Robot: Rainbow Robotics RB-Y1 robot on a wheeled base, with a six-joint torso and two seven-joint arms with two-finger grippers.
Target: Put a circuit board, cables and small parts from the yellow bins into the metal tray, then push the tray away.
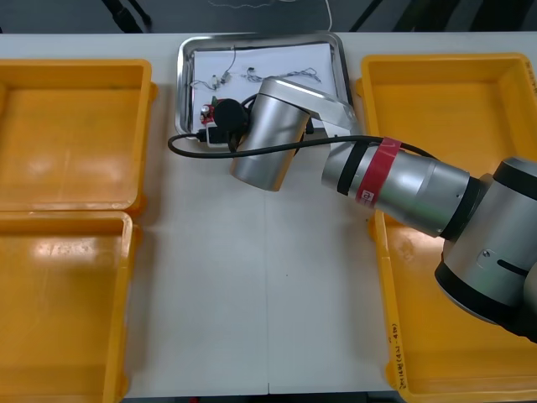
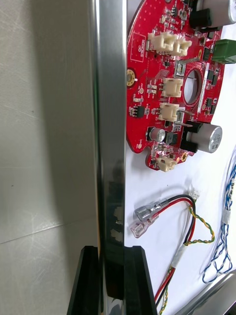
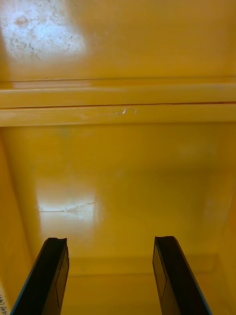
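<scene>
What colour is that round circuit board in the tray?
The circuit board is red, clearest in the right wrist view.

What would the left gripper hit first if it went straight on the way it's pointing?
Most likely the bare floor of the yellow bin below it: the left gripper, jaws open, has nothing else in its line. How far off the floor lies is unclear.

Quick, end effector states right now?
Left end effector: open, over a yellow bin.
Right end effector: shut on the metal tray rim.
</scene>
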